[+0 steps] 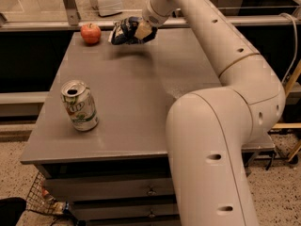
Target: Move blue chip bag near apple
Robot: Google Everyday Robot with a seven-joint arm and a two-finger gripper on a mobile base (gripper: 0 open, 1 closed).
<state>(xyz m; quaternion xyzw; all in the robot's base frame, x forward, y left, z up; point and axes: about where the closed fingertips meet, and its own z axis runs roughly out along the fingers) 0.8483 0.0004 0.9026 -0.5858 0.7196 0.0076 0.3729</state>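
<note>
The blue chip bag [123, 31], crinkled dark navy foil with white print, is at my gripper [139, 31] a little above the far part of the grey table [136, 102]. The gripper is opening at the bag's right end. The apple [90, 33], small and red-orange, sits on the table at the far left corner, just left of the bag with a small gap between them. My white arm reaches in from the lower right and crosses the right side of the table.
A silver-green soda can [79, 105] stands upright at the front left of the table. A glass partition with a metal rail [70, 13] runs behind the table. A wire basket [44, 201] lies on the floor at lower left.
</note>
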